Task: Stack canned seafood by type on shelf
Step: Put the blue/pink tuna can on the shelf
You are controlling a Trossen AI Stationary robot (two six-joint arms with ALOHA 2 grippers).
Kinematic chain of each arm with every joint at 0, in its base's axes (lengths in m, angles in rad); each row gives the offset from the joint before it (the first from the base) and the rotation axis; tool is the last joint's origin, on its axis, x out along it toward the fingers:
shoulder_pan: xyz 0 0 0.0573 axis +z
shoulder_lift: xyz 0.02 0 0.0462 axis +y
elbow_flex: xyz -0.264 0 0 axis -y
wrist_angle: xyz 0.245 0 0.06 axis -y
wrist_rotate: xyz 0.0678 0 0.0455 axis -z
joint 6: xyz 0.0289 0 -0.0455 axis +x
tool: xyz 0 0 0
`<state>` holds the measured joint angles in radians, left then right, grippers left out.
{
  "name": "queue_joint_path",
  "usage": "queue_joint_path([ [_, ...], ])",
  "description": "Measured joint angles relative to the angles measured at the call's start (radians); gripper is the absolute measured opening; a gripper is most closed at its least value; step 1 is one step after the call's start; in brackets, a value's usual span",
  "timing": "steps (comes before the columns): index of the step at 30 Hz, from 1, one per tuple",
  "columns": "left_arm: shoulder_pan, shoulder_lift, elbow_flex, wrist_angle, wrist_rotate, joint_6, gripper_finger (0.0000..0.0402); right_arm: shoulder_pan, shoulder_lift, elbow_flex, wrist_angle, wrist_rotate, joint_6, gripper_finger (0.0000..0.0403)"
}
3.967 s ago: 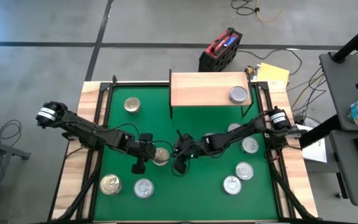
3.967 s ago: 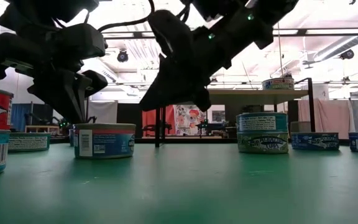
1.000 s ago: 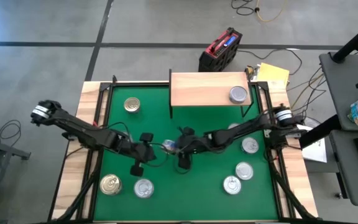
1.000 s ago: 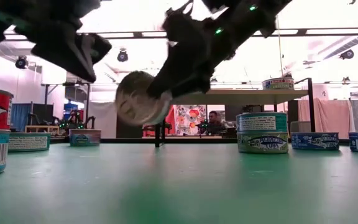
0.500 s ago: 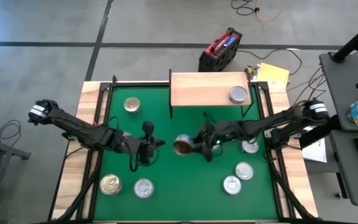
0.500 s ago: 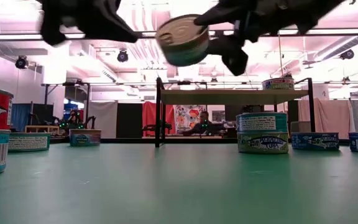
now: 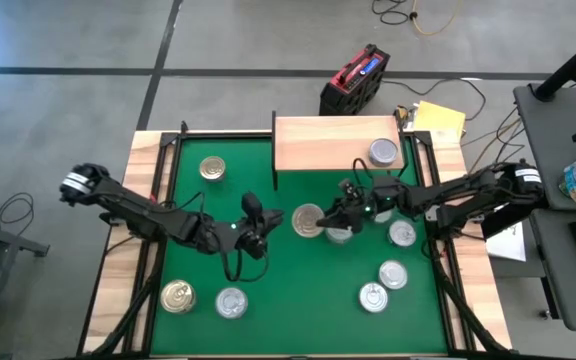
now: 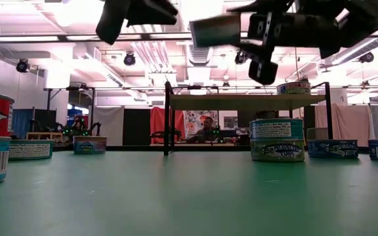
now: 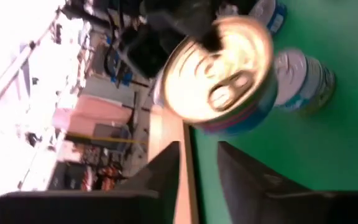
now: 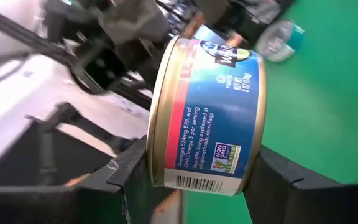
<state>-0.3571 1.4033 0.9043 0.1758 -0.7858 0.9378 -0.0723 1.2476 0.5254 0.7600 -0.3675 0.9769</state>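
Observation:
My right gripper (image 7: 326, 217) holds a gold-topped can (image 7: 309, 220) in the air over the green mat, just in front of the shelf. The shelf (image 7: 335, 143) is a light-wood board on thin black legs, with one silver-topped can (image 7: 384, 152) standing near its right end. My left gripper (image 7: 263, 215) hovers open to the left of the held can, pointing at its lid (image 9: 219, 71), with nothing between its fingers. More cans stand upright on the mat: gold-topped ones (image 7: 211, 168) (image 7: 177, 296) and silver-topped ones (image 7: 231, 302) (image 7: 372, 297) (image 7: 402, 234). My right gripper pinches the can by its two flat ends, one finger on the lid side (image 10: 156, 155) and the other on the bottom side (image 10: 253, 169). The fingers come about level from the table's right. The can is lifted clear and tipped, its gold lid facing up and toward my left gripper.
A silver can (image 7: 340, 234) stands on the mat right under the held can, and two separate cans (image 8: 276, 139) stand near the shelf's right legs. The mat has a wooden border (image 7: 145, 160). A red and black case (image 7: 353, 80) lies on the floor beyond.
My right gripper has carried the can up and toward the table's far right, away from my left gripper, rolling so the lid turns from facing the near edge to facing left and up. My left gripper has risen, turned level and followed a little to the right.

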Motion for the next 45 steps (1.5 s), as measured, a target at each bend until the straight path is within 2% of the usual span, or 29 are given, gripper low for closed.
queue_joint_path([
  [7,-0.052,0.010,0.018,0.012,0.008,0.157,0.0251,0.000,0.017,-0.067,0.195,0.002,0.098,0.0192],
  [9,-0.077,0.011,0.018,0.016,0.015,0.204,0.0278,0.000,0.020,-0.074,0.242,0.015,0.124,0.0192],
  [12,-0.098,0.038,0.017,0.080,0.012,0.283,0.0299,0.004,0.026,-0.073,0.305,0.038,0.155,0.0192],
  [16,-0.101,0.081,0.016,0.233,-0.061,0.463,0.0303,0.011,0.029,-0.050,0.316,0.073,0.172,0.0192],
  [23,-0.100,0.128,0.016,0.447,-0.069,0.695,0.0304,0.020,0.043,-0.016,0.318,0.080,0.184,0.0192],
  [27,-0.093,0.146,0.016,0.445,-0.075,0.750,0.0304,0.027,0.047,-0.002,0.314,0.079,0.200,0.0192],
  [32,-0.075,0.171,0.015,0.491,-0.131,0.851,0.0304,0.043,0.061,0.014,0.315,0.077,0.229,0.0192],
  [39,-0.060,0.207,0.015,0.562,-0.131,0.924,0.0303,0.059,0.100,0.031,0.318,0.076,0.236,0.0192],
  [45,-0.059,0.232,0.015,0.610,-0.133,0.941,0.0275,0.059,0.129,0.051,0.323,0.077,0.245,0.0192],
])
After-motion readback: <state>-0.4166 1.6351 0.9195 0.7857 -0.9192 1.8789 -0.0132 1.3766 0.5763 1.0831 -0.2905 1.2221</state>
